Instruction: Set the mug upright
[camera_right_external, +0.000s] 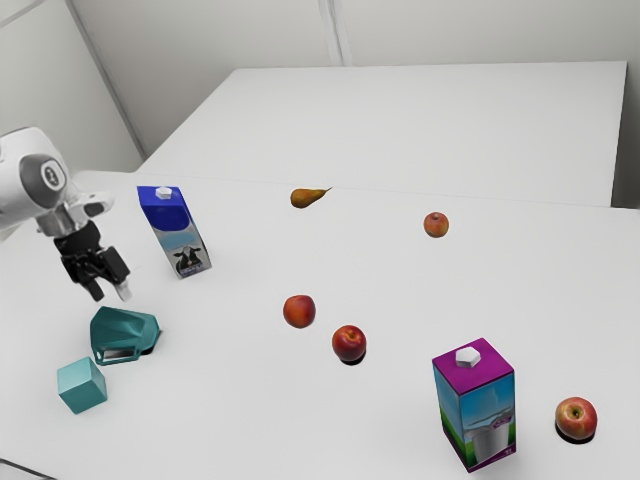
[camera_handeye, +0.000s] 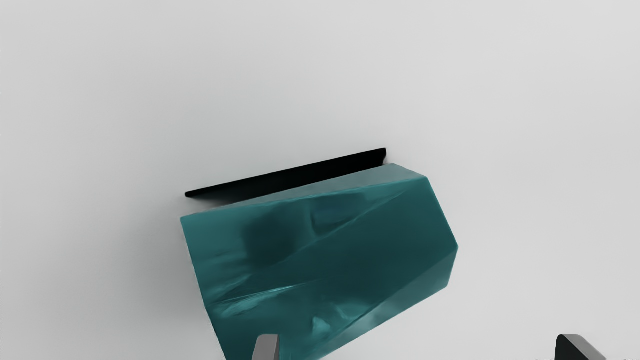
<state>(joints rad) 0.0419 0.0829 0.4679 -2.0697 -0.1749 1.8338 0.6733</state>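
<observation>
Claw (camera_right_external: 110, 291) above the toppled mug (camera_right_external: 125, 334), grasp yet to come.
From the exterior view's left: cube (camera_right_external: 82, 386) just beside the mug, a likely snag for a low swing; claw spread apart, gripping nothing; mug on its side, so the approach seems in hand; next, centre, lower, close, then tip it up; blue carton (camera_right_external: 176, 230) near, limiting a wide turn; peach (camera_right_external: 299, 311) and purple carton (camera_right_external: 476, 405) well apart.

A glossy mug (camera_handeye: 360, 240) on a matt table (camera_right_external: 230, 400)
Pale highlights streak its smooth sides — the table looks smooth, the cube (camera_right_external: 82, 386) too.
</observation>
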